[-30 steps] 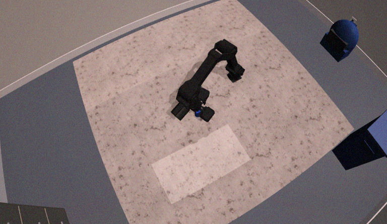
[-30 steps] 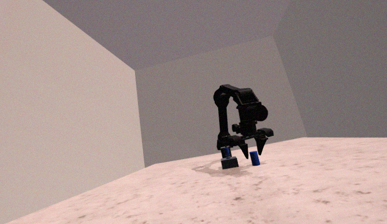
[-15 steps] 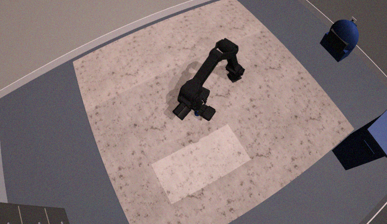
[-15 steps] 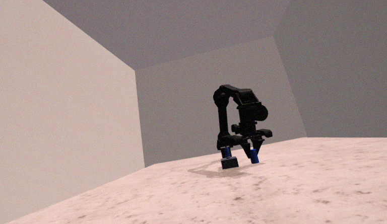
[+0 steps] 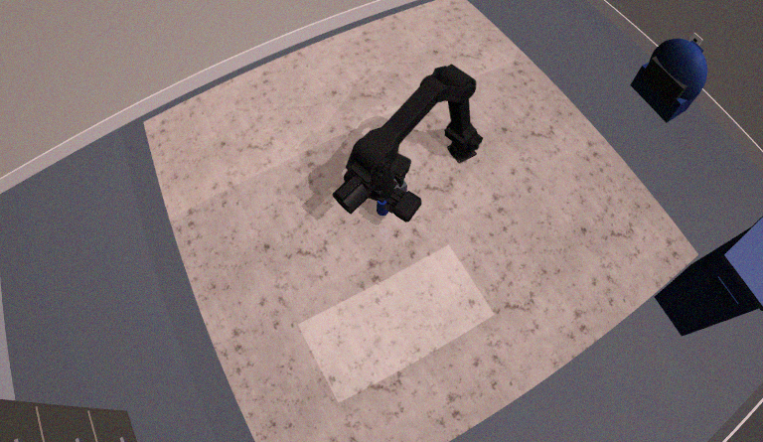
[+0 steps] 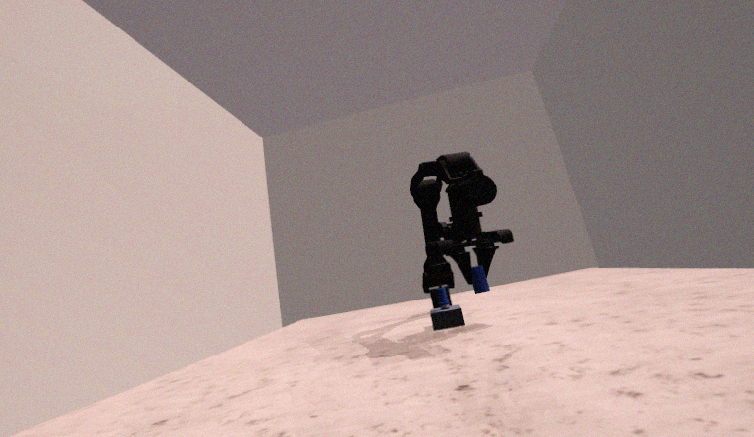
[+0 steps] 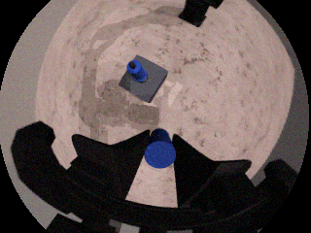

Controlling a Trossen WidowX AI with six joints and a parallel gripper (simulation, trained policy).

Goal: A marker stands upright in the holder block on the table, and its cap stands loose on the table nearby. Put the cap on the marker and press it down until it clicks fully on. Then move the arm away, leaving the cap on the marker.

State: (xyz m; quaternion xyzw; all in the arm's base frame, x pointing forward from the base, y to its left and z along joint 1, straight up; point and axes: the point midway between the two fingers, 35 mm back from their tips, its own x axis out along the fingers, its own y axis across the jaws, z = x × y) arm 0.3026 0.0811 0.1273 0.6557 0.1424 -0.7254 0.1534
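The blue cap [image 5: 382,208] [image 6: 479,280] [image 7: 160,154] is upright with a slight tilt between the fingertips of my gripper [image 6: 479,276] [image 7: 161,137]. The gripper is shut on the cap and holds it above the table. The blue marker [image 6: 442,297] [image 7: 138,72] stands upright in the dark grey holder block [image 6: 447,318] [image 7: 152,86], with its dark tip bare in the wrist view. The held cap is to the right of the marker in the exterior view and higher than the block. In the top view the arm hides the marker.
The speckled table [image 5: 269,279] [image 6: 556,355] bears a pale lit rectangle in the top view. The arm's base [image 5: 464,142] stands behind the holder block in the exterior view. A blue domed object [image 5: 684,66] and a dark blue box [image 5: 708,291] are beyond the table's edge.
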